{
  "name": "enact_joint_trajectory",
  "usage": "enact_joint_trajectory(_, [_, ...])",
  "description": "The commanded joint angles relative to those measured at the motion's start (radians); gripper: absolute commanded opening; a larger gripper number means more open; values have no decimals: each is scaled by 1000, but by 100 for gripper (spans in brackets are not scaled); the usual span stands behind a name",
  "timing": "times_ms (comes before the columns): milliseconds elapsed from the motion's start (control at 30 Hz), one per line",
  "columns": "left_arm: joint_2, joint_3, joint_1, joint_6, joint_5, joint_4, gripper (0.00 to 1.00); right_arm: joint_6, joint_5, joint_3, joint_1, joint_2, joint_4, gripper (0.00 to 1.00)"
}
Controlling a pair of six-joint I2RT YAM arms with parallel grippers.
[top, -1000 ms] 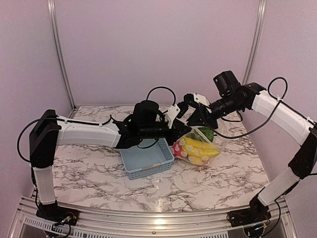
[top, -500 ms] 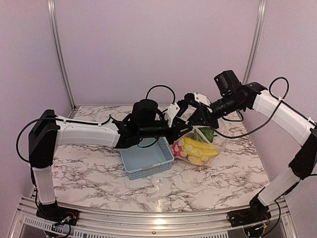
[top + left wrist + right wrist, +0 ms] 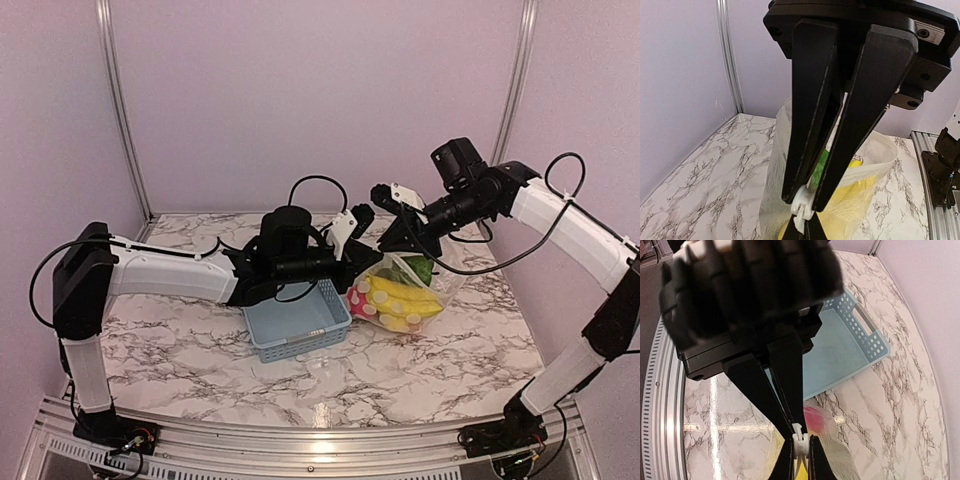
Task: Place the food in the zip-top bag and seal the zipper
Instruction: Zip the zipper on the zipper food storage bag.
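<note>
The zip-top bag [image 3: 432, 285] stands on the table right of the basket. It holds yellow bananas [image 3: 405, 297], a pink-red piece [image 3: 358, 300] and a green piece [image 3: 418, 268]. Both grippers meet at the bag's raised top corner. My left gripper [image 3: 368, 258] is shut on the bag's mouth edge just beside the white slider of the zipper [image 3: 805, 202], as the left wrist view [image 3: 804, 197] shows. My right gripper [image 3: 383, 247] is shut on the slider, as the right wrist view [image 3: 796, 426] shows. Each gripper's tips touch the other's.
The blue-grey mesh basket [image 3: 298, 322] sits under my left forearm and holds no food; it also shows in the right wrist view [image 3: 840, 345]. Pale walls with metal posts [image 3: 118, 110] close the back and sides. The table's front rail [image 3: 300, 445] runs along the near edge.
My left arm has risen slightly and my right gripper has risen with it. Both stay shut at the bag's top corner. The bag's body has stayed put.
</note>
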Motion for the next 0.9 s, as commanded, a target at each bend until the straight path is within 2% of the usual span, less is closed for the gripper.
enact_joint_trajectory(0, [-63, -55, 26, -26, -86, 80, 0, 26, 79, 63, -25, 25, -47, 3])
enact_joint_trajectory(300, [-76, -107, 49, -56, -122, 138, 0, -21, 109, 73, -156, 36, -124, 4])
enact_joint_trajectory(567, [-69, -126, 63, -62, -123, 147, 0, -73, 183, 2, -251, -13, -145, 5])
enact_joint_trajectory(867, [-73, -150, 75, -74, -122, 164, 0, -141, 190, -33, -401, -25, -175, 5])
